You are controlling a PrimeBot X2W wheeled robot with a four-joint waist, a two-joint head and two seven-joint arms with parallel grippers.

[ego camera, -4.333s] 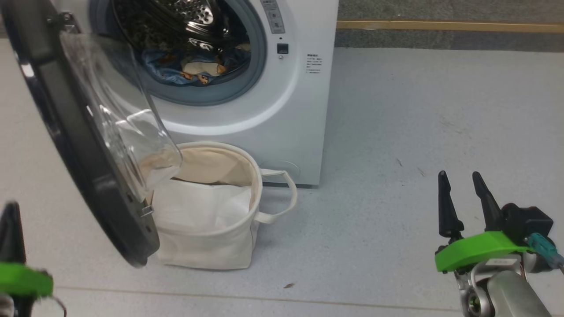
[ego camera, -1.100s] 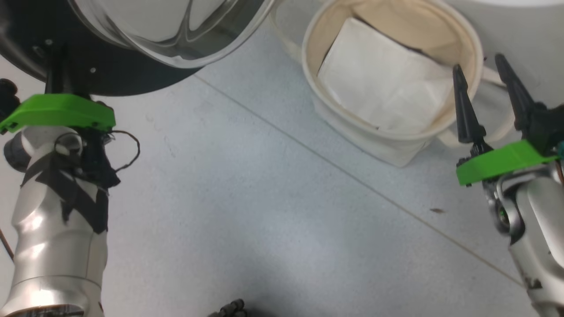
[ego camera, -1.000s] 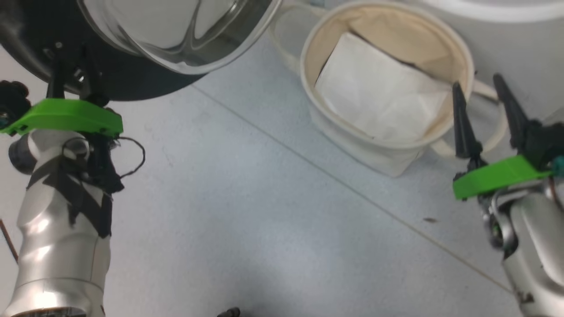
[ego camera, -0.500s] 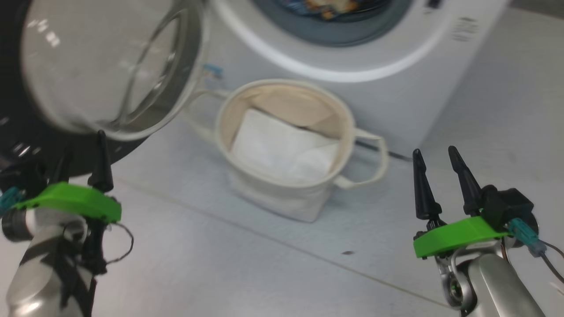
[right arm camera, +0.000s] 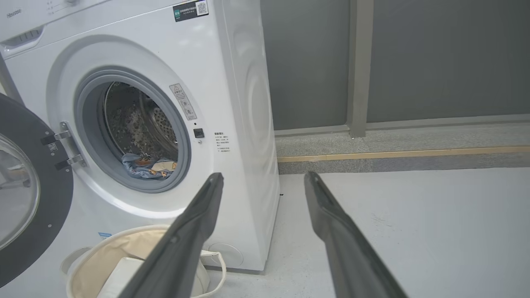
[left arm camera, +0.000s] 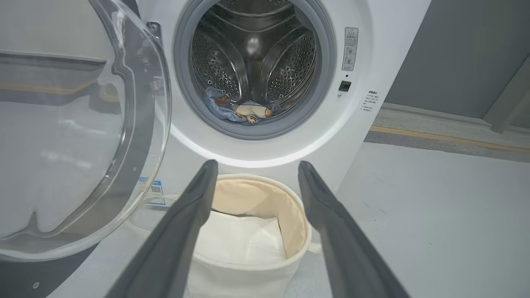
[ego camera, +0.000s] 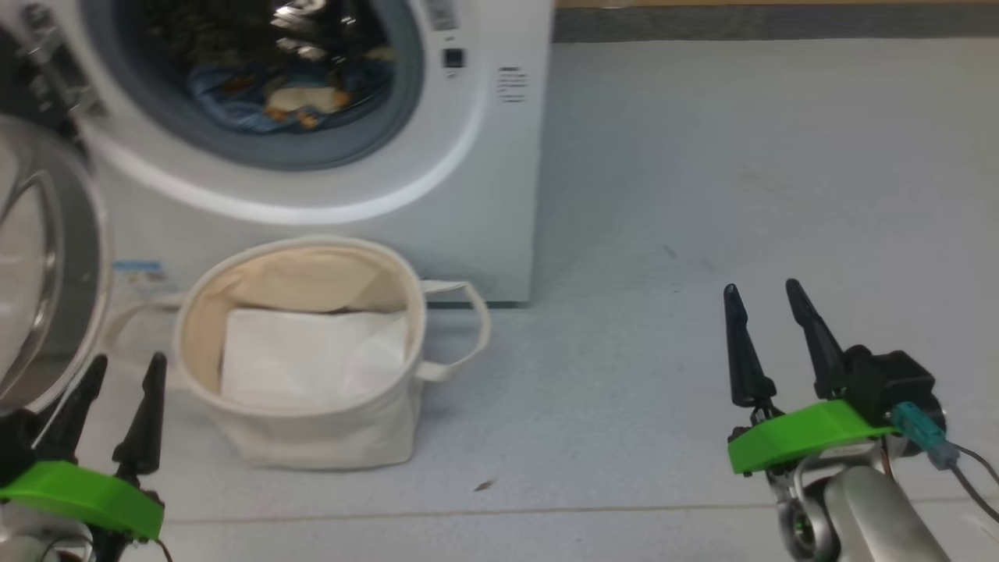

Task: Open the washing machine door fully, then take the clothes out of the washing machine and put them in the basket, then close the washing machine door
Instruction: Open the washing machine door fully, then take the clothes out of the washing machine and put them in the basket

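Washing machine door [left arm camera: 83,124] is seen swung open on its hinges at the left side of the washing machine [right arm camera: 232,82] opening, with the clear glass bowl facing outward. The clothes [left arm camera: 236,109] are noted lying at the bottom of the machine's perforated drum: light blue fabric with a cream piece on top. The basket [ego camera: 328,441] is observed on the floor directly before the machine, below its opening, with a flat white folded pad [ego camera: 304,355] inside.

Writing recorded:
- Faint grey lettering [right arm camera: 14,15] at the machine's top left corner appears to read "Hisense".
- A dark sticker with a QR code [right arm camera: 190,9] is seen on the machine's top edge.
- A grey warning label [left arm camera: 350,49] with a triangle symbol is fixed right of the opening; its text cannot be read.
- Small printed lines [left arm camera: 369,101] further right are too small to read.
- A blue sticker [left arm camera: 151,192] sits low on the machine's front, behind the door.

The left gripper [ego camera: 129,361] is held in front of the machine beside the basket, fingers spread, nothing grasped. The right gripper [ego camera: 762,286] is held well off the machine's right side over bare floor, fingers likewise spread and empty.
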